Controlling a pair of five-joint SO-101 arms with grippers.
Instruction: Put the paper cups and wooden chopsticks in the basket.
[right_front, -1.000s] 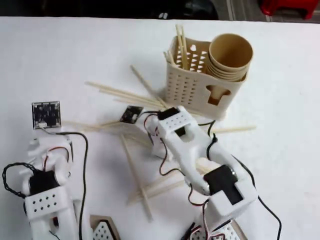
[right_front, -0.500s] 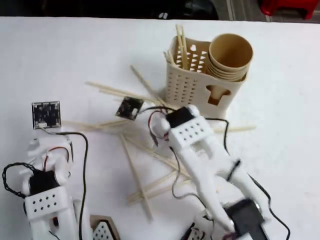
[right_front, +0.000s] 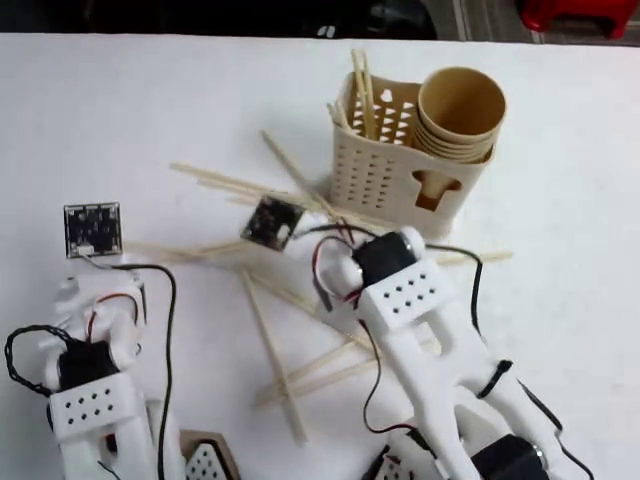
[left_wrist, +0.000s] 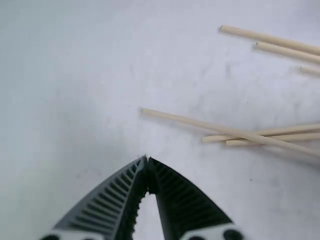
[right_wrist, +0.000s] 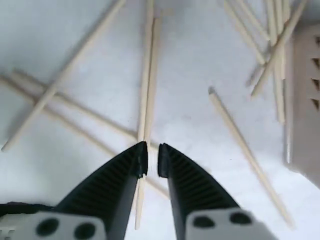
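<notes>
Toward the far side of the tabletop (right_front: 150, 100) stands the basket (right_front: 380, 180), upright. Its right part holds a nested stack of paper cups (right_front: 460, 105), mouths up and leaning slightly. Its left part holds a few upright chopsticks (right_front: 362, 90) with their ends poking above the rim.

The loose chopsticks (right_front: 240, 187) lie flat and scattered in front of the basket, between it and the two arms. Several run side to side, slanting gently towards the basket's foot, and one steeper stick points at its left corner. Another lies nearly front to back, with a pair crossing its near end at an angle. One short stretch shows to the right of the right arm (right_front: 405, 295), lying crosswise.

The right arm stretches over the middle of this scatter. In its wrist view the right gripper (right_wrist: 150, 152) hangs over a close pair of sticks (right_wrist: 149, 75) that run lengthwise away from it. Its fingers are barely apart, with a thin gap between the tips and nothing pinched. The basket's wall shows at the side of that view.

The left arm (right_front: 90, 400) sits at the near left, well apart from the basket. The left gripper (left_wrist: 147, 165) has its fingers pressed together at the tips, holding nothing, over bare tabletop. One stick (left_wrist: 210, 125) lies crosswise a little beyond them.
</notes>
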